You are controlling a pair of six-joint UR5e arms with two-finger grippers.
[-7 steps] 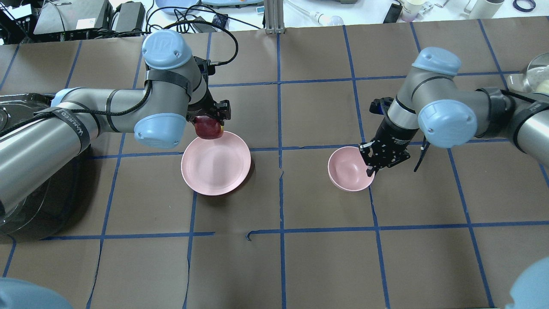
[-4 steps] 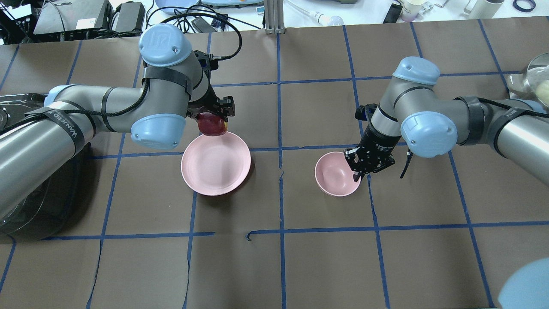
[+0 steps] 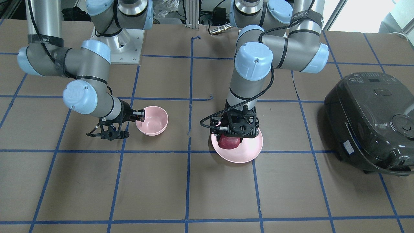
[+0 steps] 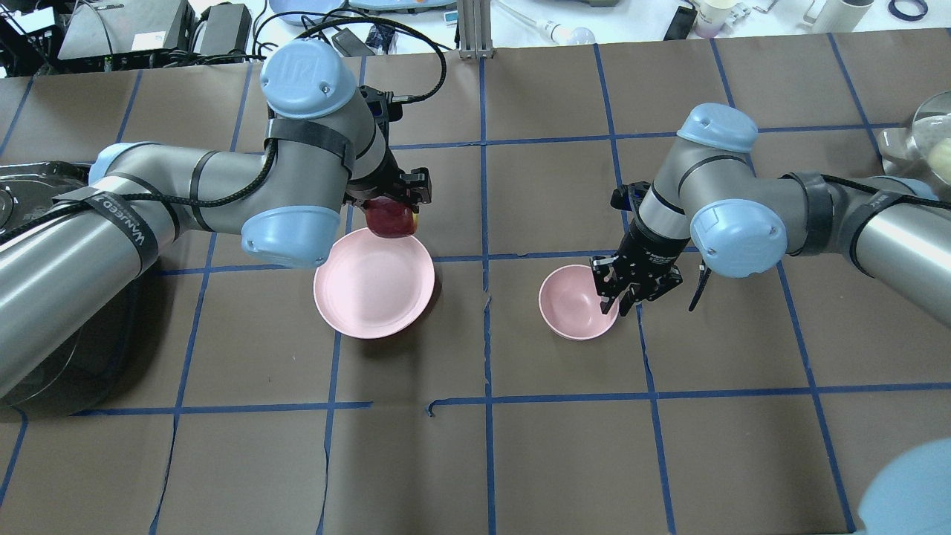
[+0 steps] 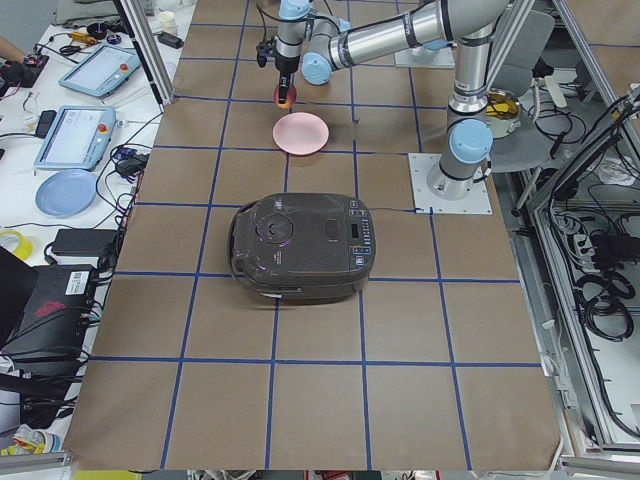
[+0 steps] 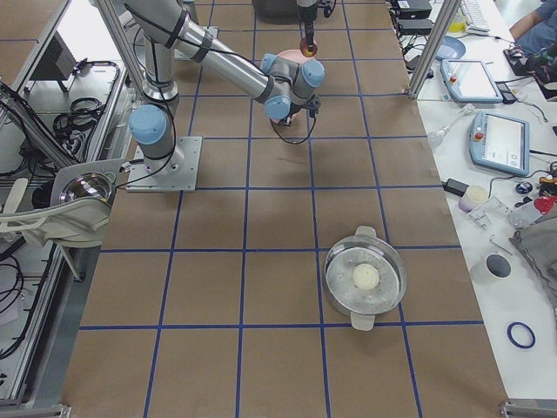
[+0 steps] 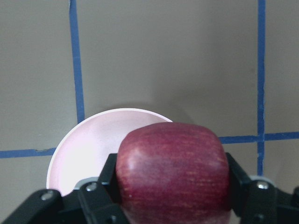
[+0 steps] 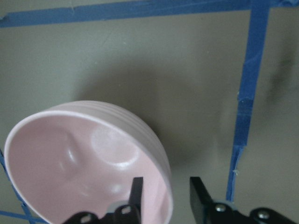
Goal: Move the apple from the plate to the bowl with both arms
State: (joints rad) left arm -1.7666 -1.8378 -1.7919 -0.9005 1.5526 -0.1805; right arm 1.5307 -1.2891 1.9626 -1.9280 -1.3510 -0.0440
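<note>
Overhead exterior: left end effector is clamped on the apple, holding it above the far rim of the plate. Both have shifted slightly toward the worktop centre since earlier frames. Right end effector has opened around the bowl's rim, one finger inside and one outside. The bowl now sits nearer the plate than before. Plate unmoved.

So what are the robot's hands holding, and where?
The left gripper clamps the apple by its sides; the right gripper holds nothing, open astride the bowl's rim, one finger inside.
</note>
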